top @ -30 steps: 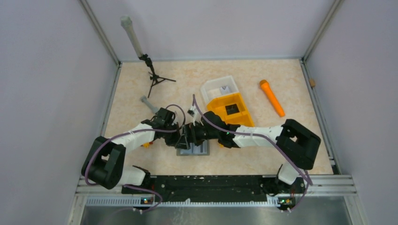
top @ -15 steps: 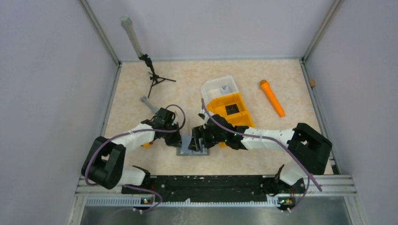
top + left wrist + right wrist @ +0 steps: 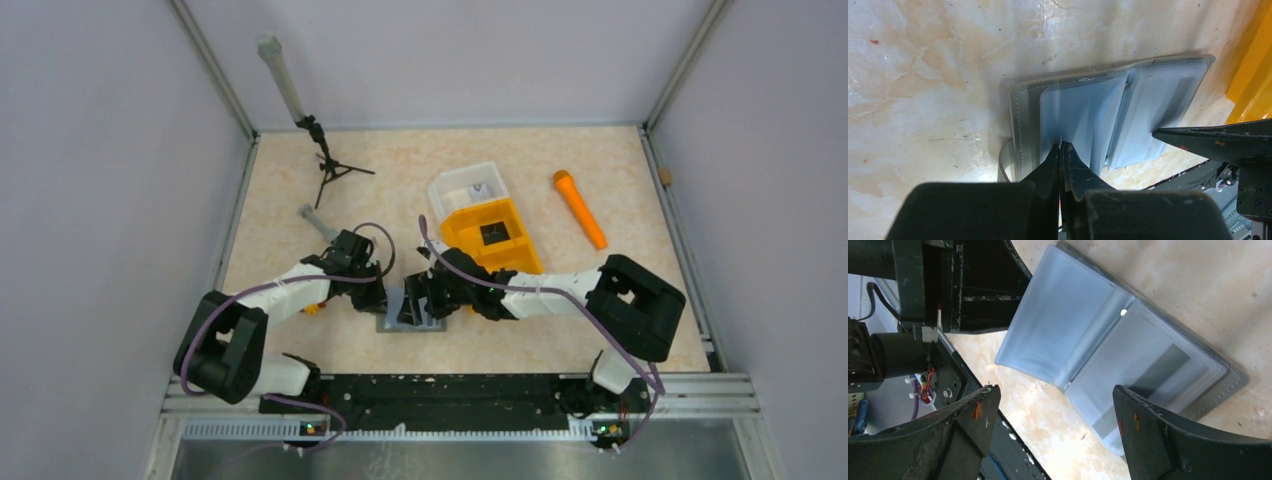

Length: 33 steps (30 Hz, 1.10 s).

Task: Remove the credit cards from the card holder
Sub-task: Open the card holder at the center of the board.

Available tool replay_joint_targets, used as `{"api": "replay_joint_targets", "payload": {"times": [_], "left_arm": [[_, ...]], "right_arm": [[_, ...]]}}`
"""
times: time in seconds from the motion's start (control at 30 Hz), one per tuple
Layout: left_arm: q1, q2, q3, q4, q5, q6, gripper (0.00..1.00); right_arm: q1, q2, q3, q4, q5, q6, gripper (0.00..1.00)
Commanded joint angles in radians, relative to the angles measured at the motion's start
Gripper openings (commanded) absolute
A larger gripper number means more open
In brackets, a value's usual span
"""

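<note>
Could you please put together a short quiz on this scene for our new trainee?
1. True or false: the left hand is shut, its tips at a pale inner sleeve of the card holder.
2. The right hand, above the open card holder, has its jaws: A) open, B) shut on a card, C) shut on nothing.
3. What colour is the two-compartment bin standing on the table beyond the card holder?

Key: 1 true; 2 A; 3 orange.
</note>
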Motion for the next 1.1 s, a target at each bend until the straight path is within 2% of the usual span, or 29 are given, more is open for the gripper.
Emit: {"api": "replay_joint_targets", "payload": {"times": [0.0,0.33,0.63,0.73,0.9,1.07], "left_arm": [[0.002,-0.019,-0.004,-0.003,0.007,0.008,0.0],[0.003,-0.031,-0.001,-0.014,0.007,0.006,0.0],[0.003,-0.148,0.091,-0.156,-0.063,-0.006,0.02],[0.002,-0.187,0.124,-0.211,-0.091,-0.005,0.05],[0.002,-0.214,0.145,-0.245,-0.114,0.001,0.05],[0.002,-0.226,0.146,-0.217,-0.062,-0.002,0.06]], "right_arm": [[0.015,0.076,0.008,0.035,-0.017,-0.01,0.87],[0.036,0.146,0.095,0.123,-0.098,0.026,0.87],[0.036,0.148,0.107,0.163,-0.131,0.039,0.81],[0.036,0.151,0.092,0.179,-0.135,0.048,0.77],[0.036,0.152,0.091,0.192,-0.148,0.049,0.6],[0.036,0.169,0.112,0.198,-0.178,0.041,0.59]]}}
